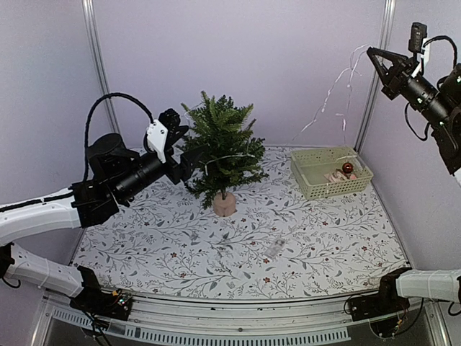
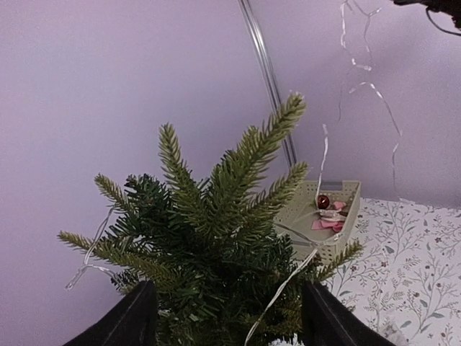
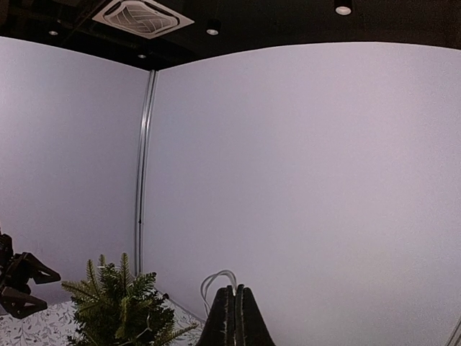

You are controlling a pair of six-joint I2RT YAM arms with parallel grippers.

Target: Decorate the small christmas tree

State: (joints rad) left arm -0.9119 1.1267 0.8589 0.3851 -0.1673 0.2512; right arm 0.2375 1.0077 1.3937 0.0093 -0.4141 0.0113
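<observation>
pale lilac walls [image 1: 238, 58] fill the upper frame, silver posts [image 1: 96, 58] at the corners. lower centre, the bench [image 1: 216, 252] has a leafy floral cover. right wrist view, top: dark ceiling [image 3: 288, 21], vent [image 3: 142, 16], downlights [image 3: 343, 9].

The tree [image 1: 222, 155] stands on the table [image 1: 180, 252], back left of centre; the basket [image 1: 324, 191] sits at the back right corner.

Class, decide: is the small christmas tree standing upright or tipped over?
Upright: the small christmas tree rests on its tan base, tip pointing straight up.
</observation>
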